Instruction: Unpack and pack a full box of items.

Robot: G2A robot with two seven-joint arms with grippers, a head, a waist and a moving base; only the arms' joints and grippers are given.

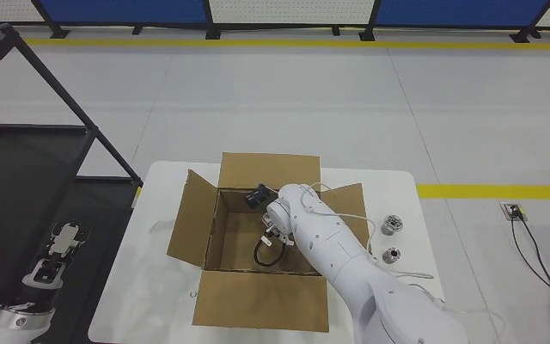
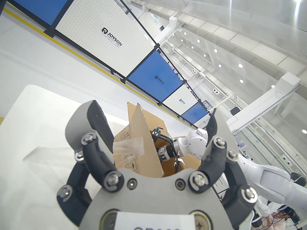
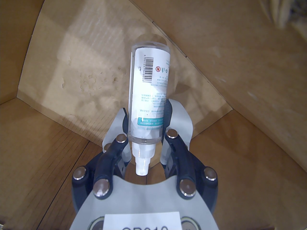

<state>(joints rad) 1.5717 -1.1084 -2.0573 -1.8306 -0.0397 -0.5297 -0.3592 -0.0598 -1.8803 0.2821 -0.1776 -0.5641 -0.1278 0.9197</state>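
An open cardboard box point(image 1: 202, 222) stands in the middle of the white table point(image 1: 159, 185), flaps folded out. My right gripper point(image 3: 146, 113) is down inside the box, shut on a clear spray bottle point(image 3: 150, 84) with a white label; the bottle's base points toward the box floor point(image 3: 84, 72) and its white nozzle toward the wrist. From above, the right arm point(image 1: 309, 228) leans over the box's right half and hides the bottle. My left gripper point(image 2: 156, 125) is open and empty, off the table's left side point(image 1: 60, 245), facing the box point(image 2: 141, 142).
Two small round metal parts point(image 1: 393, 225) point(image 1: 391, 254) lie on the table right of the box. A black frame rack point(image 1: 51, 163) stands left of the table. The box floor around the bottle is bare cardboard.
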